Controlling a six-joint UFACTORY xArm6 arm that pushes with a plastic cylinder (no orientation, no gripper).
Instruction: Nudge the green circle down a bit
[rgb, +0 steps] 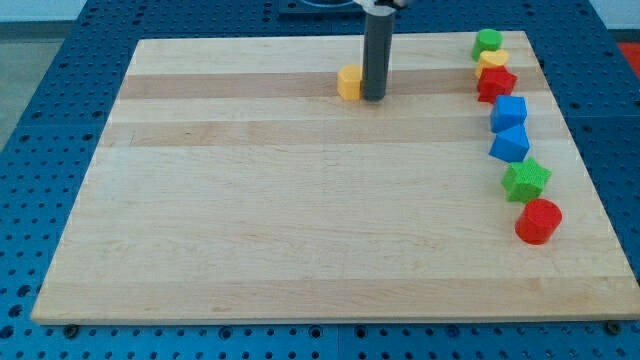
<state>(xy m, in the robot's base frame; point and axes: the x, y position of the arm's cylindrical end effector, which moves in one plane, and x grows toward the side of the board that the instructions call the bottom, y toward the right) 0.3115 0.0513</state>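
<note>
The green circle (488, 41) sits at the view's top right, at the head of a column of blocks along the board's right side. My tip (373, 97) rests on the board near the view's top centre, touching or almost touching the right side of a yellow block (349, 82). The tip is far to the left of the green circle. Below the green circle come a yellow block (492, 61), a red star-like block (496, 83), two blue blocks (510, 112) (510, 144), a green star-like block (526, 179) and a red cylinder (538, 221).
The wooden board (300, 220) lies on a blue perforated table (30, 120). The green circle is close to the board's top edge and right edge. The dark rod rises out of the view's top.
</note>
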